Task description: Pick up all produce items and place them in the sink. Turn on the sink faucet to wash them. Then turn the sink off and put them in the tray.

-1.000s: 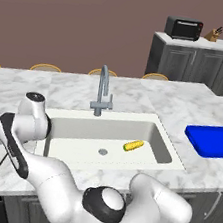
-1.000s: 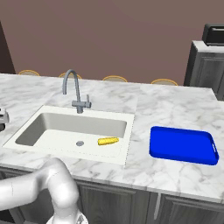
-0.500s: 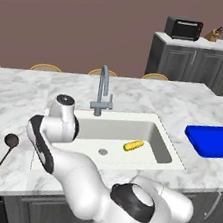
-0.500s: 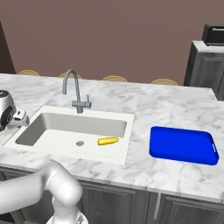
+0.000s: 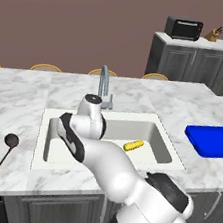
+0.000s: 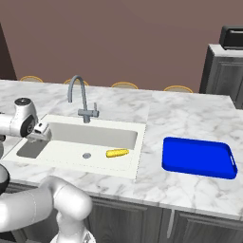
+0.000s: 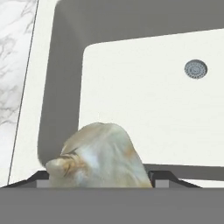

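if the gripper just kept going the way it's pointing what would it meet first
Probably the off-white floor of the sink, left of the drain. The gripper carries a beige produce item between its jaws, which would touch down first.

White arm bent low leftward, gripper (image 7: 97,178) closed around something beige.

There were two produce items, one corn cob (image 5: 133,145) and one beige roundish item (image 7: 99,156); one sink (image 5: 51,122), one faucet (image 5: 104,84), one blue tray (image 5: 214,140), one ladle (image 5: 5,151), one toaster oven (image 5: 183,29)
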